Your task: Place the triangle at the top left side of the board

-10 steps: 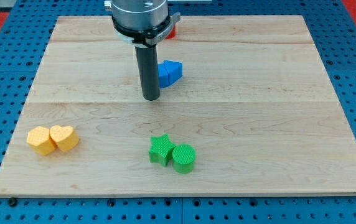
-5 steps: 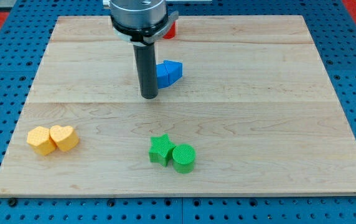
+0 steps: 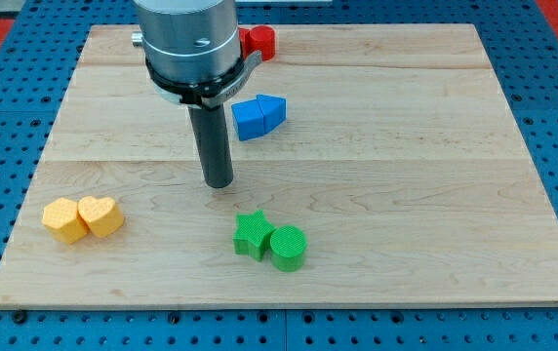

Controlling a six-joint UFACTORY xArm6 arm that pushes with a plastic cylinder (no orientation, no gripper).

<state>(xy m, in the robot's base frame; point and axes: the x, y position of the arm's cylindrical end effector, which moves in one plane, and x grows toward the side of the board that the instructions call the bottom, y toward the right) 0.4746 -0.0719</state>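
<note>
A blue triangle block [image 3: 259, 116] lies on the wooden board [image 3: 406, 185], above the board's middle. My tip [image 3: 219, 182] stands on the board below and to the left of the blue triangle, clear of it. The rod rises to the arm's grey head [image 3: 186, 44] at the view's top.
A red block [image 3: 258, 42] sits at the board's top edge, partly behind the arm's head. A green star [image 3: 252, 234] touches a green cylinder [image 3: 288, 248] at the lower middle. A yellow hexagon [image 3: 64, 220] touches a yellow heart [image 3: 100, 215] at the lower left.
My tip has moved down and to the left, away from the blue triangle's left side. The blue triangle has not moved. More of the red block shows now.
</note>
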